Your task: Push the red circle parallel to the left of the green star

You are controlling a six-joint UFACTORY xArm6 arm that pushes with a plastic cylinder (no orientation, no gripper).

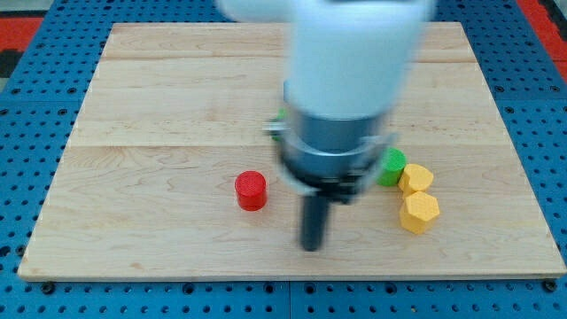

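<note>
The red circle is a short red cylinder on the wooden board, left of centre toward the view's bottom. My tip is at the end of the dark rod, to the right of the red circle and a little lower, a short gap away. A sliver of green shows at the arm's left edge, mostly hidden by the arm; its shape cannot be made out. The arm body blocks the middle of the board.
A green block sits right of the arm, touching a yellow block. A second yellow hexagon block lies just below them. The board lies on a blue pegboard.
</note>
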